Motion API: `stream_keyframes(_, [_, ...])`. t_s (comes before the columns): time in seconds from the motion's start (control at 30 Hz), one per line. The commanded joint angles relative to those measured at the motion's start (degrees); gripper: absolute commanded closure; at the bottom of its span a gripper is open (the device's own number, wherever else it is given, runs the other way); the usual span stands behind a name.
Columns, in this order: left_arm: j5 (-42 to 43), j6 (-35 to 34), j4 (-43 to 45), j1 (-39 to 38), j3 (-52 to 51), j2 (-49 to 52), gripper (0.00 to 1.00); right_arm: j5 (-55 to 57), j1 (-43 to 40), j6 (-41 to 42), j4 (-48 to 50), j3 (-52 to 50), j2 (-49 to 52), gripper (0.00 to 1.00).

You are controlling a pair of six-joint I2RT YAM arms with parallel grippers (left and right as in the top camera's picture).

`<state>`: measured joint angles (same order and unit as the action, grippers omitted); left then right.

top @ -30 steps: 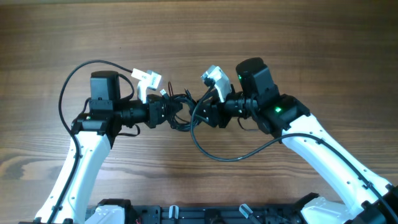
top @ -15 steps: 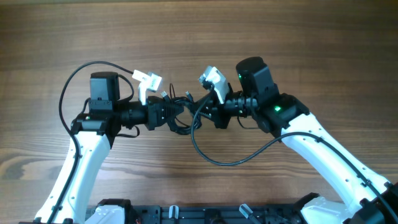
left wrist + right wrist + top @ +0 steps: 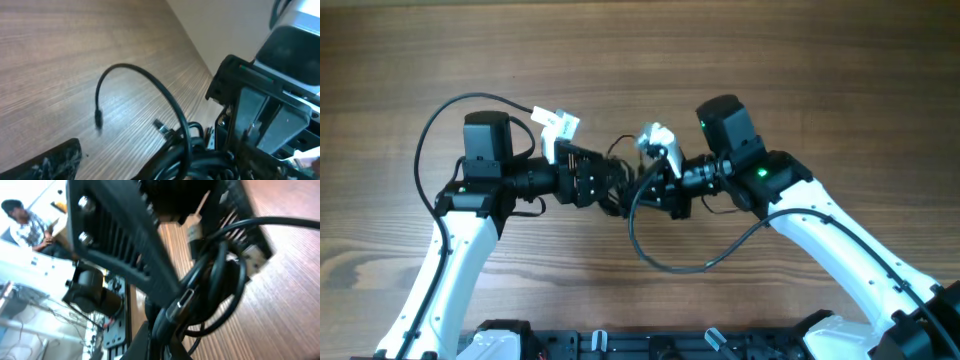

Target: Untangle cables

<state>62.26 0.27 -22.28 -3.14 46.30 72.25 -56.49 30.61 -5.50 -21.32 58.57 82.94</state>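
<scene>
Left arm, centre of the wooden table (image 3: 640, 60): the left gripper (image 3: 610, 185) holds its station with its tips buried in the knot, having barely shifted in the past second. Its jaws are wide open, not closed on a cord, though the tangle covers them from above and its wrist camera catches only one dark finger (image 3: 55, 160) at the frame's lower edge.

Between the two arms sit the cables (image 3: 134, 69), bunched into one black clump above the table top. One cord arches free of the clump and ends in a loose plug (image 3: 98, 120) hanging just over the wood. A second plug (image 3: 159, 125) pokes out of the bundle, and a flat-ended connector (image 3: 181, 304) shows in the right wrist view, wrapped by several loops.

On the right comes the change. The right gripper (image 3: 642, 188) has shifted slightly toward the bottom of the overhead view across the past second, and its tips now sit just beside the left's, the clump pressed between them. Its jaws are nearly shut, most likely on a cord.

By the look of it, this is a move to take a fresh hold, not a pull. The knot has gone slack and compact, no cord lies separate on the table, and the untangling seems barely begun.
</scene>
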Motion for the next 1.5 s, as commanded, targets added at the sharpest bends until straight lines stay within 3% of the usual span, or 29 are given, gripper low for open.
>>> stream_keyframes(0.0, [-5.7, -7.8, -3.2, 0.1, 0.9, -0.7, 0.00, -0.1, -1.5, 4.2, 1.6, 0.1, 0.2, 0.96])
stream_keyframes(0.1, [-17.9, -17.8, -8.0, 0.1, 0.9, -0.7, 0.00, 2.4, -3.2, 6.0, 1.6, 0.1, 0.2, 0.96])
stream_keyframes(0.23, [-37.1, -38.3, -12.9, 0.1, 0.9, -0.7, 0.00, 12.2, -5.2, 14.8, 1.9, 0.1, 0.2, 0.96])
stream_keyframes(0.33, [-36.1, -46.9, -12.0, 0.0, 0.9, -0.7, 0.00, 12.1, -5.5, 16.7, 3.8, 0.1, 0.2, 0.96])
stream_keyframes(0.43, [-30.1, -44.1, -12.0, -0.4, 0.9, -0.7, 0.01, 12.1, -5.5, 22.2, 5.8, 0.1, 0.2, 0.96])
stream_keyframes(0.63, [-29.3, -44.0, -9.4, -7.0, 0.9, -0.7, 0.20, 8.7, -5.5, 31.5, 9.8, 0.1, 0.2, 0.96])
stream_keyframes(0.8, [-29.8, -52.7, -2.8, -10.9, 0.9, -0.7, 0.20, 8.8, -5.4, 36.0, 11.6, 0.1, 0.2, 0.96])
stream_keyframes(0.87, [-31.3, -57.6, -2.3, -11.0, 0.9, -0.5, 0.28, 8.8, -5.4, 37.7, 12.1, 0.1, 0.2, 0.96])
stream_keyframes(0.93, [-32.3, -61.1, -2.3, -11.0, 0.9, -0.2, 0.29, 8.8, -5.4, 37.7, 12.6, 0.1, 0.2, 0.96])
stream_keyframes(1.2, [-32.3, -67.3, 2.4, -13.1, 0.9, 0.3, 0.32, 9.7, -5.4, 41.6, 14.5, 0.1, 0.2, 0.96])
stream_keyframes(1.33, [-32.3, -67.2, 5.2, -15.5, 0.9, 0.3, 0.51, 12.4, -5.4, 43.7, 14.9, 0.1, 0.2, 0.95])
stream_keyframes(1.43, [-33.1, -67.2, 5.6, -16.0, 0.9, 0.3, 0.77, 12.4, -5.3, 44.7, 14.8, 0.1, 0.2, 0.95])
stream_keyframes(1.47, [-33.5, -67.2, 5.6, -16.0, 0.9, 0.3, 0.81, 12.4, -5.3, 44.7, 14.8, 0.1, 0.2, 0.96])
